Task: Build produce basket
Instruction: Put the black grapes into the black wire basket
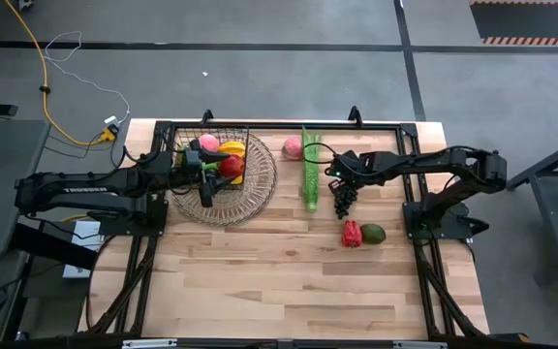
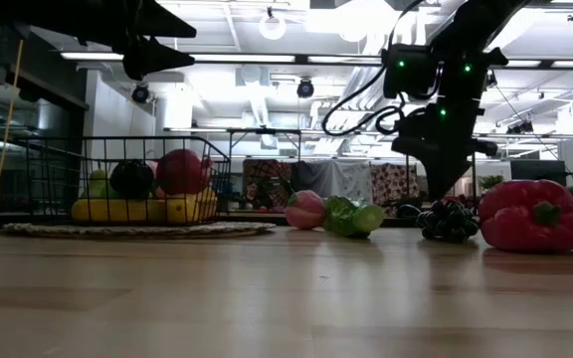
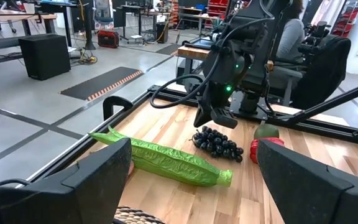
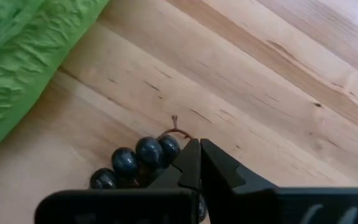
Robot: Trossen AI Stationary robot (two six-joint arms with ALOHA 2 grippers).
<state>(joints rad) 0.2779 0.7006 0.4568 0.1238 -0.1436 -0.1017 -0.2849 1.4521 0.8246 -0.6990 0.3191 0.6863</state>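
Grapes [image 4: 135,163] lie on the table [image 1: 260,281] beside the green stalk [image 4: 17,62]; only the right wrist view shows the right gripper [image 4: 199,163] pinched nearly closed, seemingly on their stem. Over the filled basket [image 1: 223,165] the left gripper [image 3: 191,168] hangs wide apart, holding nothing.

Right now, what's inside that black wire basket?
The wire basket holds a red apple, yellow bananas, a dark round fruit, something green and a pink peach. Anything beneath that pile is covered. The left gripper hangs over it.
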